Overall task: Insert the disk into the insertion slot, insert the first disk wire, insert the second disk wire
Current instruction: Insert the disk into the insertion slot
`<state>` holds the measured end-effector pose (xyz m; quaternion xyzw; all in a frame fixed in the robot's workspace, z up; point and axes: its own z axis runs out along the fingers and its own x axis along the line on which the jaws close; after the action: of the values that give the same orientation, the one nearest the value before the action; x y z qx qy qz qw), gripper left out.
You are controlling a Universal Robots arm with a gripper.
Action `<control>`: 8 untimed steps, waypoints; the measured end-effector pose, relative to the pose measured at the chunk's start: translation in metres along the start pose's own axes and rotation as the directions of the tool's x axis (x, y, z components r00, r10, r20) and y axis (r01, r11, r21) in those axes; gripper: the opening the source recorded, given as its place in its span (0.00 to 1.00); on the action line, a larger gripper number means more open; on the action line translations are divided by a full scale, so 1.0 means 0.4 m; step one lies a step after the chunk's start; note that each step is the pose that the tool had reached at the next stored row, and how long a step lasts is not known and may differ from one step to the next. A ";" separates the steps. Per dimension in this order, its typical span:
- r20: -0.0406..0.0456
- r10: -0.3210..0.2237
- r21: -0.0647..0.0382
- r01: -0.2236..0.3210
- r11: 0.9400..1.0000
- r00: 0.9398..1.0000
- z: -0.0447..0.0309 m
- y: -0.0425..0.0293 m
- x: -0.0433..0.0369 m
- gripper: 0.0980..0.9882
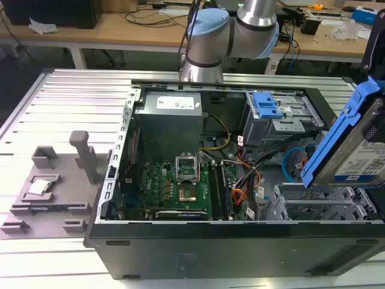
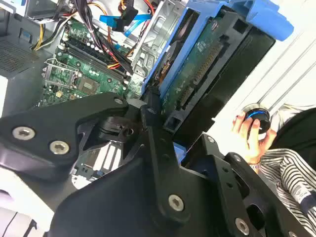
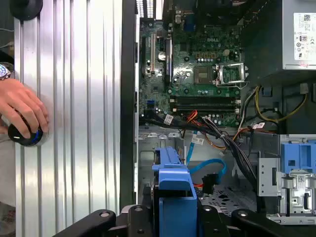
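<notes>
The gripper (image 3: 175, 219) is clamping its black fingers against the sides of the disk (image 1: 352, 144), gripping it by its blue carrier. The disk is hanging tilted, with the insertion slot (image 1: 313, 205) lying just beneath the gripper and not yet entered. By that, the first step is in hand, and it is calling for levelling and lining up with the bay. Farther out, the second disk wire (image 3: 210, 168) is looping loose.

disk (image 1: 352, 150) above insertion slot (image 1: 319, 203) | second disk wire (image 1: 292, 164) near slot
</notes>
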<state>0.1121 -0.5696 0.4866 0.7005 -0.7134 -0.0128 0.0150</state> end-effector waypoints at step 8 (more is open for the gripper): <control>0.000 0.000 0.000 0.000 1.000 1.000 0.033 -0.001 0.000 0.30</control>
<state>0.1120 -0.5696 0.4735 0.7005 -0.7134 -0.0129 0.0150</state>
